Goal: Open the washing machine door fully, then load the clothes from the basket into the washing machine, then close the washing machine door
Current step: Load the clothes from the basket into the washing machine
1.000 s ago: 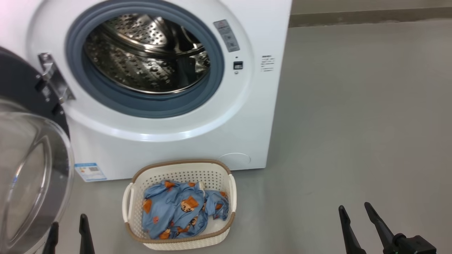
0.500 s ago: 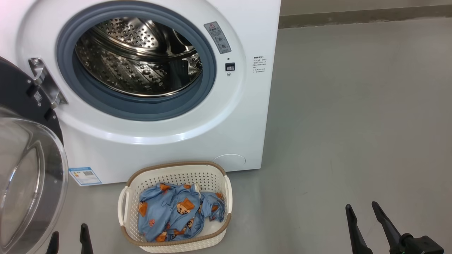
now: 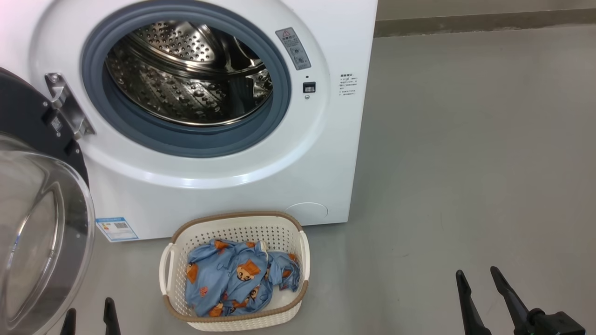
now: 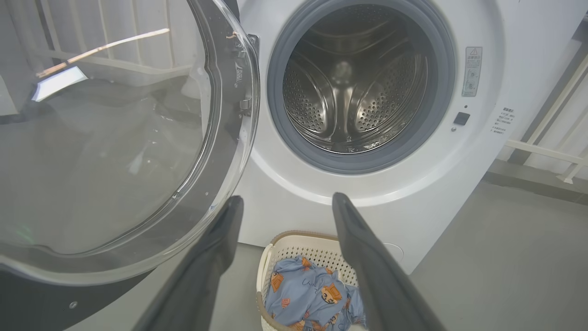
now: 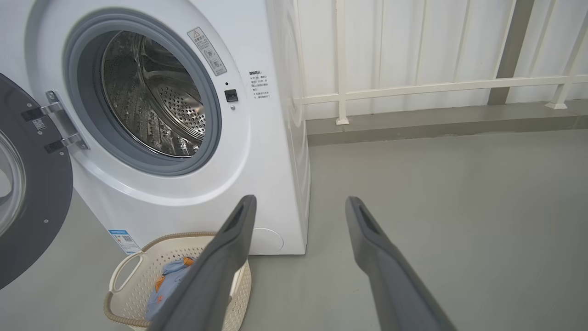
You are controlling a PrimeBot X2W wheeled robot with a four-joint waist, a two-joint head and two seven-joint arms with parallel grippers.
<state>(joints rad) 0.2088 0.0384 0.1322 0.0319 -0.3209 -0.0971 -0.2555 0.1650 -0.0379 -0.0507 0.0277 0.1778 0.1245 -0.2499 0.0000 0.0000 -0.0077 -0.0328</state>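
Observation:
The white washing machine point(image 3: 233, 186) stands ahead with its steel drum point(image 3: 186, 74) bare. Its round door point(image 3: 37, 223) hangs swung out to the left, glass bowl facing me; the left wrist view has the door point(image 4: 110, 138) close up. On the floor before the machine sits the cream basket point(image 3: 288, 232) holding the light-blue bear-print clothes point(image 3: 233, 277). My left gripper point(image 3: 88, 311) is open at the lower left, beside the door and left of the basket. My right gripper point(image 3: 477, 274) is open at the lower right, well right of the basket, holding nothing.
Grey floor point(image 3: 465, 163) spreads wide to the right of the machine. A white railing point(image 5: 436, 85) on a low grey kerb runs behind it. A blue label sticker point(image 3: 117, 228) marks the machine's lower left front.
The whole head view has shifted slightly left and back, so the camera moved. Basket, clothes and door stay put, and both grippers remain open.

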